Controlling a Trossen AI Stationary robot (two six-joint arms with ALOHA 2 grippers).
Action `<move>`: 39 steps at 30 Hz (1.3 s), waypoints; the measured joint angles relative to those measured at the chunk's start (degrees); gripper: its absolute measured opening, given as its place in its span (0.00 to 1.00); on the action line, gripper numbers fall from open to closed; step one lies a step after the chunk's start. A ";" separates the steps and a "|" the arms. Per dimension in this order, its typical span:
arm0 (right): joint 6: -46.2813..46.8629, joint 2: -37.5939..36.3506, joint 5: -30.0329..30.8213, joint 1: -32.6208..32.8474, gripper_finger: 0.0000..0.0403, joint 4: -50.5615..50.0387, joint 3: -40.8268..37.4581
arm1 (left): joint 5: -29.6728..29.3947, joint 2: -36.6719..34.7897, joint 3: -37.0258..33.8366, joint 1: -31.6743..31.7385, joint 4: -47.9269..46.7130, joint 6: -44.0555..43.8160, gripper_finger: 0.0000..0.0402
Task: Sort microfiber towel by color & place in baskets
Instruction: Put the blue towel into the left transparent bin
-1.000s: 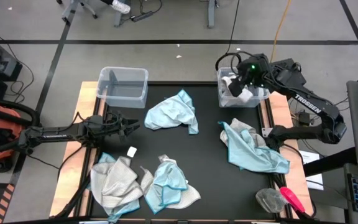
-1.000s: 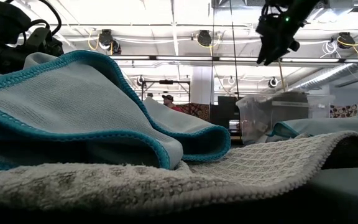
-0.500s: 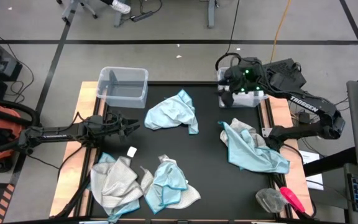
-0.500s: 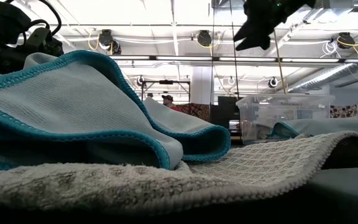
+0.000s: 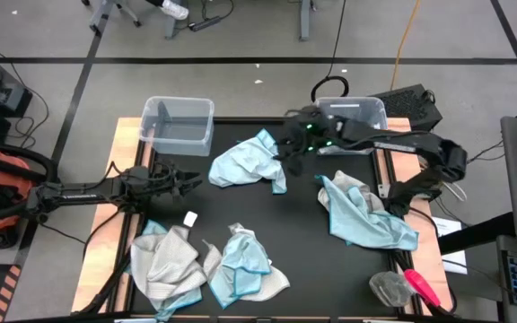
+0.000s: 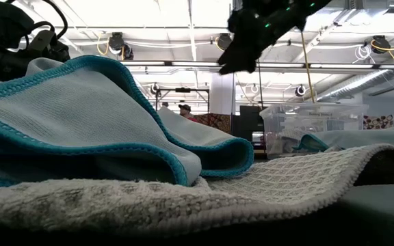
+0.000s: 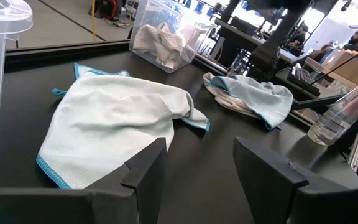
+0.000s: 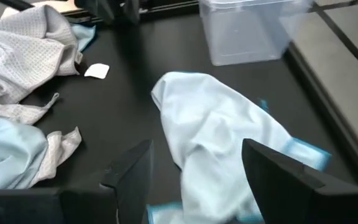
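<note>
A pale blue towel (image 5: 249, 161) lies crumpled mid-table toward the far edge. My right gripper (image 5: 292, 154) hovers open above its right edge; its wrist view shows that towel (image 8: 222, 143) between the spread fingers. My left gripper (image 5: 191, 182) waits open at the table's left, pointing at the same towel (image 7: 117, 124). The left basket (image 5: 178, 124) at the far-left corner looks empty. The right basket (image 5: 355, 117) at the far-right corner holds a whitish-grey towel (image 7: 160, 40). A blue-and-grey heap (image 5: 366, 215) lies on the right, with grey (image 5: 164, 262) and blue (image 5: 240, 265) towels along the near edge.
A small white tag (image 5: 189, 217) lies on the black mat. A clear cup (image 5: 389, 287) and a red-handled tool (image 5: 420, 289) sit at the near-right corner. Bare mat shows between the towel heaps. A person (image 6: 183, 109) stands far off in the room.
My right gripper has swung from above the right basket toward the table's left and now hangs over the middle blue towel's right edge. The whitish towel has stayed in the right basket. My left arm has kept still.
</note>
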 joint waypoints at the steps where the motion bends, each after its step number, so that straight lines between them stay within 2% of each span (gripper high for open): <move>1: -0.04 1.56 0.18 0.56 0.59 1.55 0.00 | 0.00 0.00 0.02 0.00 0.00 -0.02 0.48; 5: -0.01 7.21 2.55 2.08 0.62 7.32 0.00 | 0.00 0.00 0.01 0.00 0.00 0.00 0.48; 8: 1.04 10.87 5.71 2.61 0.68 10.52 0.00 | 0.00 0.01 0.02 -0.01 0.00 0.00 0.48; 14: 2.59 17.55 6.83 2.57 0.82 14.22 0.00 | 0.00 0.01 0.01 -0.01 -0.01 -0.01 0.48; 18: 3.48 21.07 9.38 2.57 0.87 15.60 0.00 | 0.00 0.02 0.02 0.00 0.00 0.00 0.48; 28: 4.94 25.15 13.86 3.02 0.88 15.98 0.00 | 0.00 0.00 0.00 -0.02 0.00 0.00 0.48; 39: 6.57 25.15 13.76 3.25 0.87 17.04 0.00 | 0.00 0.00 0.00 0.00 0.00 -0.02 0.48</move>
